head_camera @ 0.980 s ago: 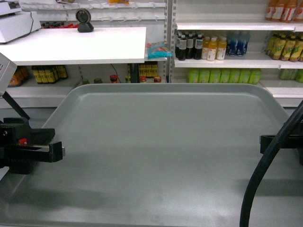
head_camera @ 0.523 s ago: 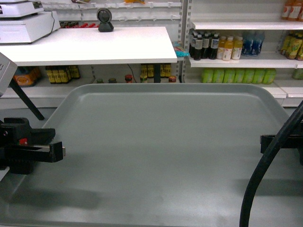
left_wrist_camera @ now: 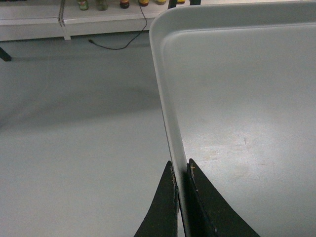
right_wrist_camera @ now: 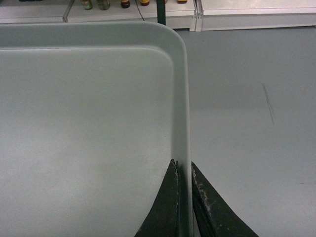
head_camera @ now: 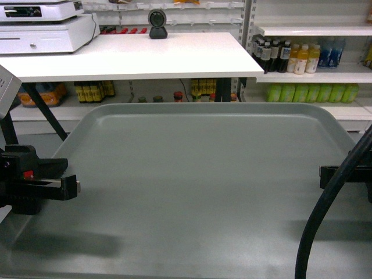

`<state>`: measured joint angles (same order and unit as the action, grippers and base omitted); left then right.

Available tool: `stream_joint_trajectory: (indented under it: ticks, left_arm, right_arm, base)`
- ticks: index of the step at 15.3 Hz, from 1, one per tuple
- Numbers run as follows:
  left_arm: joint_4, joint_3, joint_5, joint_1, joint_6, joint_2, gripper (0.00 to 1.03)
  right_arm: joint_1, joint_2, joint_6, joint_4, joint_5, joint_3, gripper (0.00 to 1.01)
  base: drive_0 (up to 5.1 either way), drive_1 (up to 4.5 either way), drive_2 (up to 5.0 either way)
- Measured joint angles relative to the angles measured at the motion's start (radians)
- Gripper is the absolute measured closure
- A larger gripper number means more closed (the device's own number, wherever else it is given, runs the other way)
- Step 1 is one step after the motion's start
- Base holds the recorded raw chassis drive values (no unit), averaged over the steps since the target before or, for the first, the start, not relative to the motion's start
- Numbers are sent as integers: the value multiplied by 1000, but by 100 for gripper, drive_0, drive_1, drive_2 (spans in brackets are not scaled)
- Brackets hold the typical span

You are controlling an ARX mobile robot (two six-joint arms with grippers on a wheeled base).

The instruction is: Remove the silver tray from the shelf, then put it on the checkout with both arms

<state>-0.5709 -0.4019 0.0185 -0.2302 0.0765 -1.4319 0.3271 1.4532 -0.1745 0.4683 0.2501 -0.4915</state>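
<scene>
- The left tool is pinched narrow on the left rim of the silver tray; in its wrist view one dark finger sits outside the rim and the other inside, with only the rim's wall between them.
- The right tool grips the opposite rim the same way, its two black fingers closed tight on the tray's right edge.
- Between the two tools the tray hangs level in the air, off any shelf, with bare grey floor below it on both sides.
- Nothing lies on the tray; its matte bottom shows only faint scuffs and the tools' shadows.
- A thick black cable curves up beside the right tool and crosses the tray's right corner in the head view.
- Beyond the tray's far rim, ahead of both tools, stands the checkout, a broad white surface, higher in the view than the tray and well apart from it.
- On that surface, far back, sits a round black lens unit; ahead and left of the left tool is a white cash register.
- Ahead and right of the right tool a shelf carries rows of drink bottles, with green bottles on the board below.
- Dark surface legs and low shelves with small jars lie under the checkout.
</scene>
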Motion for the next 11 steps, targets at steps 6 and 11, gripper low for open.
stream_joint_trajectory:
  ticks: [6,11]
  left_arm:
    - [-2,0,0,-2,-1,0,100]
    - [0,0,0,0,-1,0,100]
  right_arm:
    - [0,0,0,0,0,0,98]
    - [0,0,0,0,0,0,98]
  base:
    - [-470,239,239]
    - [-334,165,165]
